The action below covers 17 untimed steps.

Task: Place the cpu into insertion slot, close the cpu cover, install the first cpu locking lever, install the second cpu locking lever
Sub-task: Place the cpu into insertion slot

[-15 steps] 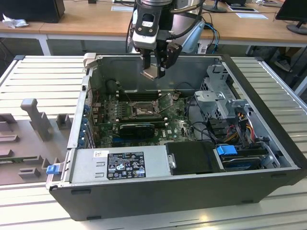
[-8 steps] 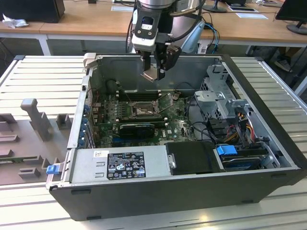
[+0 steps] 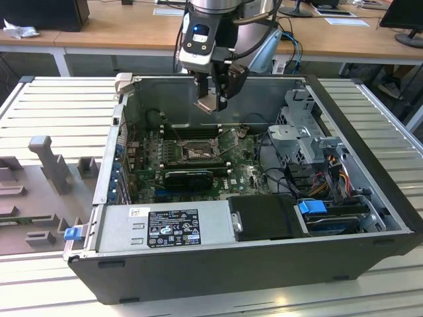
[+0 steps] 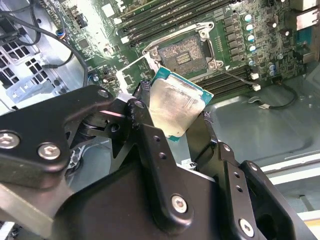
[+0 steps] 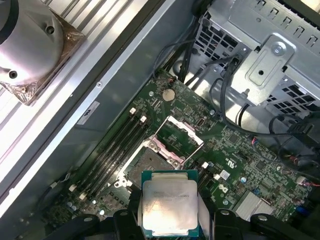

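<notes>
Progress first: none of the four steps is finished, as I judge it. The cpu [image 5: 169, 206] is in the air just to one side of the insertion slot [image 3: 192, 152], clamped by its edges between the fingers of the gripper [image 4: 175, 116], which has closed down to the chip's width with the dull metal top facing both wrist views. Seating the chip, closing the cover and latching both levers all remain.

Scanning across the exterior view with the slot as my anchor:

- To the exterior view's left of the slot, outside the computer case [image 3: 231, 271], a grey moulded fixture [image 3: 46, 165] lies on the ribbed table.
- Inside the case, on the near side of the slot, sits the power supply [image 3: 165, 228] with its labelled top.
- The slot itself holds nothing; its dark pin field is bare (plain enough in the second wrist view).
- The cpu cover [image 5: 180, 132] is swung up from the slot's edge, leaving the opening free.
- To the exterior view's right of the slot, the case holds a metal drive cage [image 3: 304, 139] and a bundle of cables [image 3: 330, 172], well apart from the socket.

The levers I cannot pick out with any confidence.
</notes>
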Each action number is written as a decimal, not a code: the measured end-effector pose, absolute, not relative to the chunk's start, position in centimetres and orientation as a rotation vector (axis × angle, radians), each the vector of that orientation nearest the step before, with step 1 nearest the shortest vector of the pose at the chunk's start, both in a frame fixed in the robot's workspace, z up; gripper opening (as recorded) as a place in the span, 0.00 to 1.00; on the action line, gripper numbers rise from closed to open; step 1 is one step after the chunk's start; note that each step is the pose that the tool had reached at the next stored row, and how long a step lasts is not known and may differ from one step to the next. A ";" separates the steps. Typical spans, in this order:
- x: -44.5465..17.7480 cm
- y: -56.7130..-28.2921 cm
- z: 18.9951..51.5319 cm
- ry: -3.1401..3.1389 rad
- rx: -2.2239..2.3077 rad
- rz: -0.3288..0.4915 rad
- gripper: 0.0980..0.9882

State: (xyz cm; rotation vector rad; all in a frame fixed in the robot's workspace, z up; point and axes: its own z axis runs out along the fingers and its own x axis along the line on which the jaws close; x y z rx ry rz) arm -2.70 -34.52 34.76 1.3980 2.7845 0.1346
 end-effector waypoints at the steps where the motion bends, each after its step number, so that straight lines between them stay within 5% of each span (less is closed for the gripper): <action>1: -2.7 -34.5 34.7 2.780 1.406 0.135 0.49; 17: -2.7 -34.5 34.7 2.689 1.564 0.132 0.49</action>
